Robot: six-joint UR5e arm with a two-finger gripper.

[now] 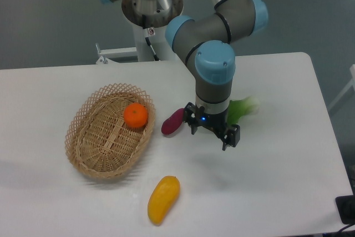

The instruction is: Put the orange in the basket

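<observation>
The main risk I see is the arm brushing something as it travels: the end effector (212, 133) hangs well above the counter (277, 165), empty with fingers spread — just beside the purple sweet potato (173, 121) and partly hiding the leafy green vegetable (242, 108). The orange (136, 115) lies inside the basket (83, 148), against its far wall, alone. A mango (163, 198) lies outside.
</observation>
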